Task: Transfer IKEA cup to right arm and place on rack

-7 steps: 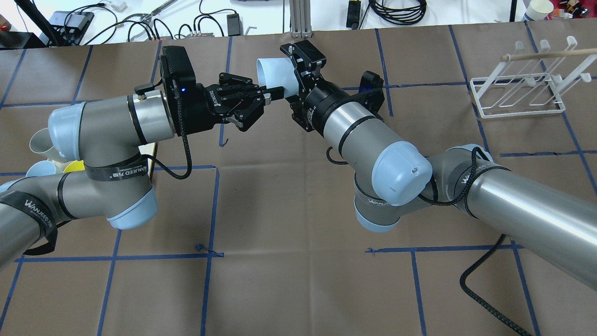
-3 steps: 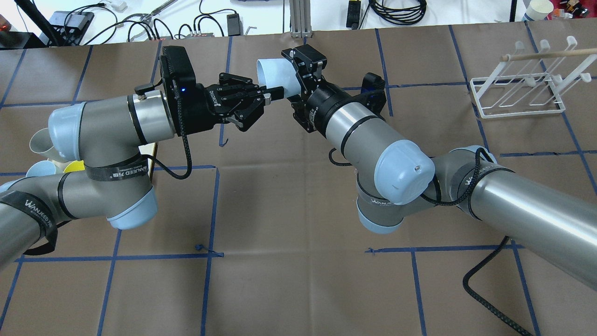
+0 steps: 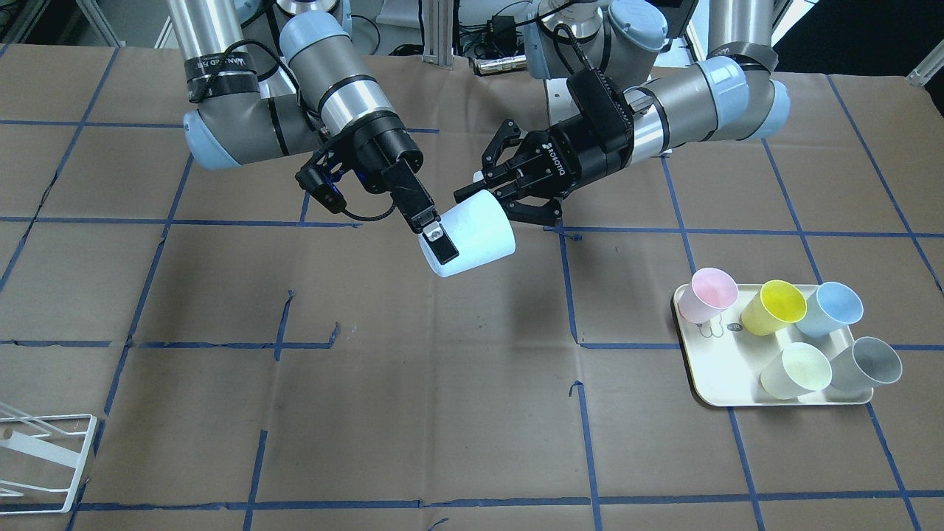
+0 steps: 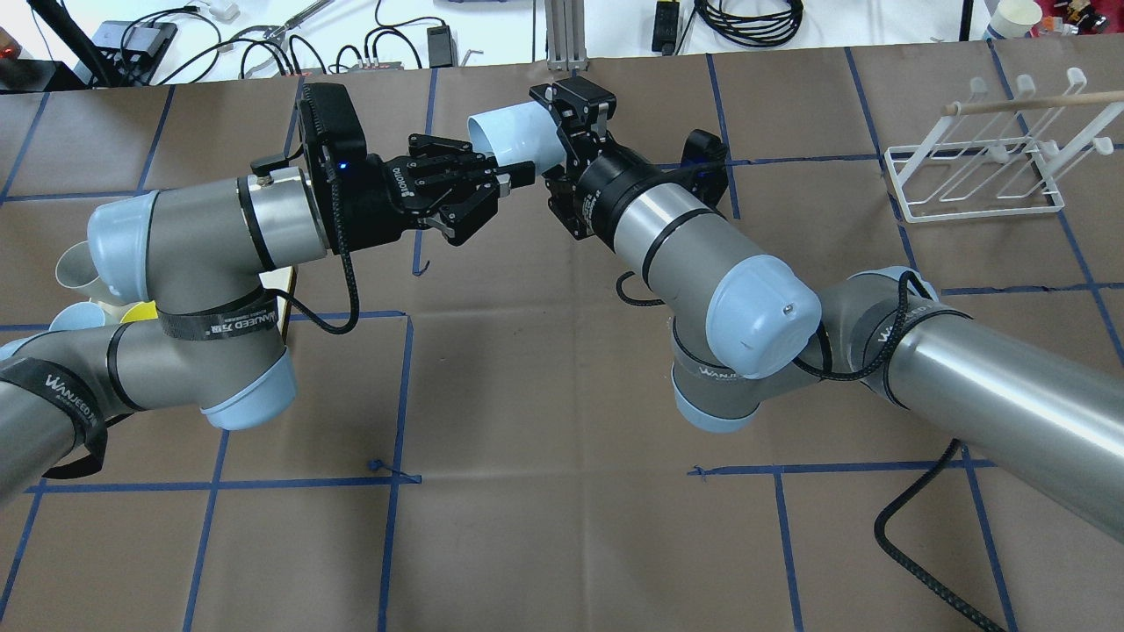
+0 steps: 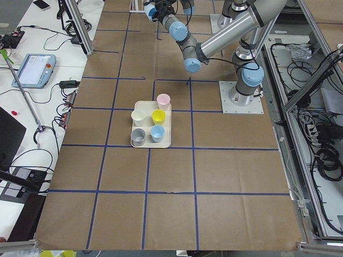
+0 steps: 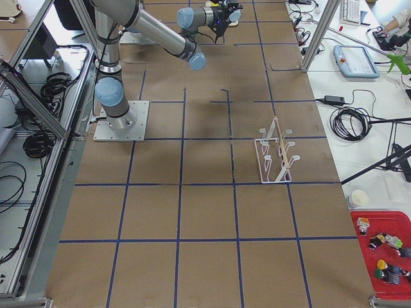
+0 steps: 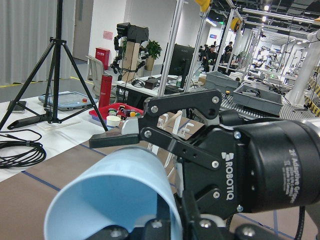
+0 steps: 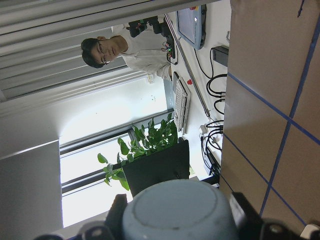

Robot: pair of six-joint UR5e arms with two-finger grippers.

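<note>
The left gripper is clamped on the pale blue cup [image 3: 479, 232], with one flat finger along its wall. It holds the cup tilted in mid-air over bare table [image 3: 442, 413]. The right gripper has its claw spread apart, one tip just beside the cup. The rack [image 4: 983, 213] stands well apart, near the operators' edge on the right arm's side. The tray [image 3: 712, 383] of cups lies on the left arm's side.

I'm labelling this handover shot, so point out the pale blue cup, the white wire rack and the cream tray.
pale blue cup [image 3: 476, 234]: front-facing view, its side wall.
white wire rack [image 4: 983, 213]: overhead view, base frame's near bar.
cream tray [image 3: 726, 365]: front-facing view, bare floor.
</note>
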